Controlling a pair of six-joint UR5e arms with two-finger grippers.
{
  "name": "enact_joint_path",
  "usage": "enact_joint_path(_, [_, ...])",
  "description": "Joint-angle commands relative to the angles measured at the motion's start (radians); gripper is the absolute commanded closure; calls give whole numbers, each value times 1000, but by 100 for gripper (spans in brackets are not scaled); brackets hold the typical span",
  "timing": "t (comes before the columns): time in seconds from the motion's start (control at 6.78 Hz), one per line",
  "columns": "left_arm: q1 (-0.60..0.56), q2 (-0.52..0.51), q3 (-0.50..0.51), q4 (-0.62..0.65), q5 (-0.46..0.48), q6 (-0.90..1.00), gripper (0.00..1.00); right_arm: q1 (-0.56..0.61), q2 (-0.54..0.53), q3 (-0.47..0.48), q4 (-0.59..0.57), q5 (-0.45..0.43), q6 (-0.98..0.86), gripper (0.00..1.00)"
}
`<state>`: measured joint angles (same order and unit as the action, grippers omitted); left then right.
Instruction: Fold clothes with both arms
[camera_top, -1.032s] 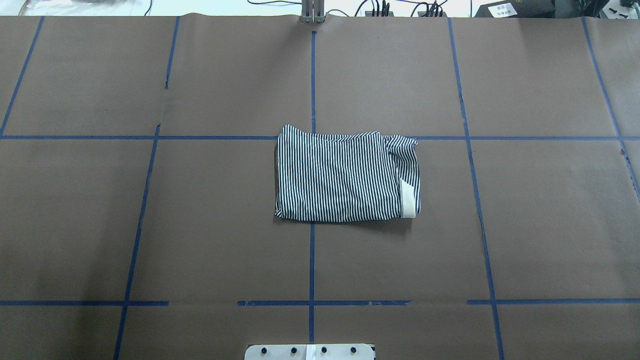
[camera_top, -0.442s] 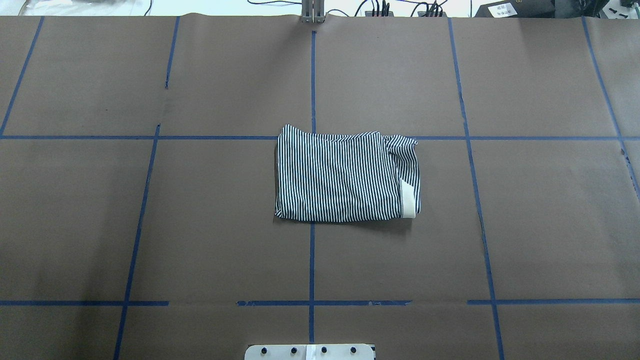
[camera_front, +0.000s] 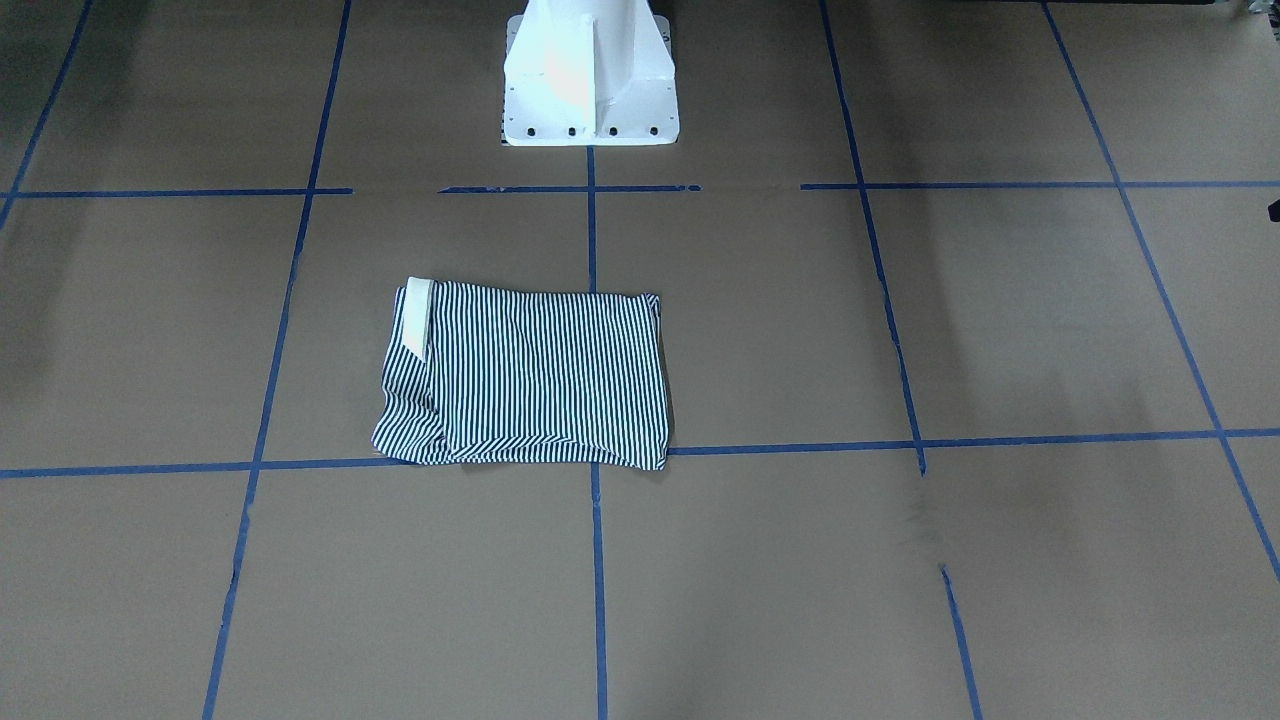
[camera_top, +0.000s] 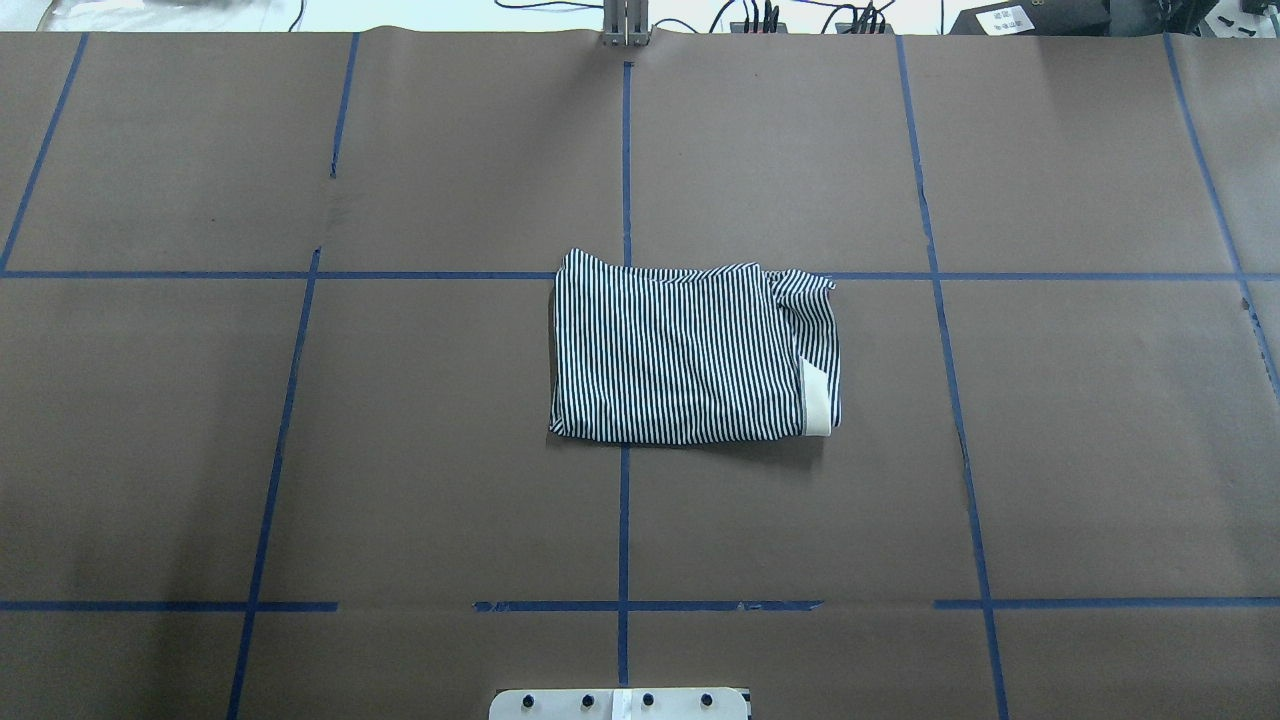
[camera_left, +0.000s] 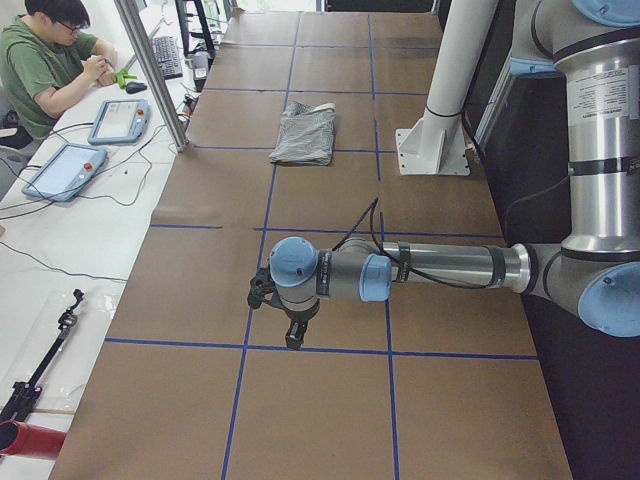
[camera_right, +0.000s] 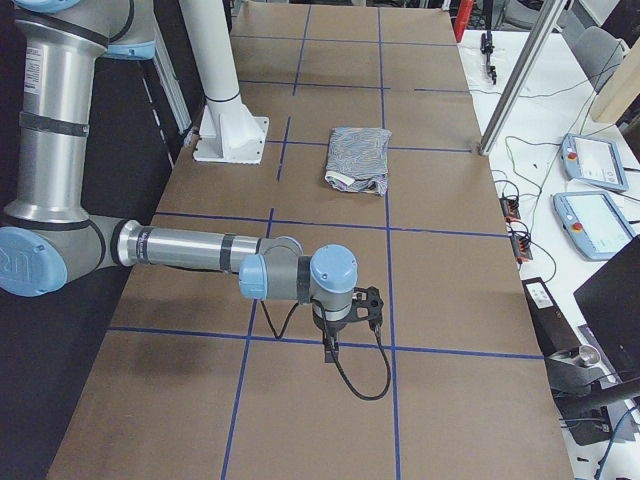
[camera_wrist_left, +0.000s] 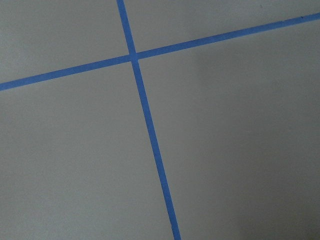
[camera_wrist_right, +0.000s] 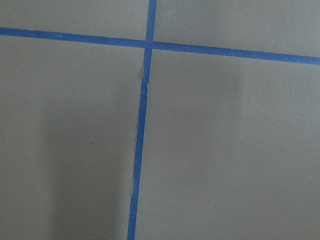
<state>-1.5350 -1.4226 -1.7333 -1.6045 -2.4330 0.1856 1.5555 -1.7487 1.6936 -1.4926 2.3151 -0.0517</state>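
Note:
The navy-and-white striped polo shirt (camera_top: 680, 350) lies folded into a flat rectangle at the table's middle, with a cream band (camera_top: 818, 402) at its right near corner. It also shows in the front view (camera_front: 530, 375) and in both side views (camera_left: 305, 132) (camera_right: 358, 155). My left gripper (camera_left: 294, 336) hangs over the table far from the shirt at the left end. My right gripper (camera_right: 330, 350) hangs likewise at the right end. I cannot tell whether either is open or shut. Both wrist views show only brown table and blue tape.
The brown table (camera_top: 400, 450) carries a grid of blue tape lines (camera_top: 624, 520). The white pedestal base (camera_front: 588, 75) stands at the robot's side. A person (camera_left: 45, 60) sits at a side bench with teach pendants (camera_left: 65, 170). A metal post (camera_right: 520, 80) stands at the far edge.

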Motion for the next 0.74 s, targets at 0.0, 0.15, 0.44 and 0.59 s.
enact_joint_path(0.0, [1, -2, 0, 0, -1, 0, 0, 0, 0, 0, 2, 3, -2, 0])
enact_joint_path(0.15, [1, -3, 0, 0, -1, -2, 0, 0, 0, 0, 2, 6, -2, 0])
enact_joint_path(0.44, [1, -6, 0, 0, -1, -2, 0, 0, 2, 0, 2, 7, 0, 0])
enact_joint_path(0.59, [1, -9, 1, 0, -1, -2, 0, 0, 2, -2, 2, 9, 0, 0])
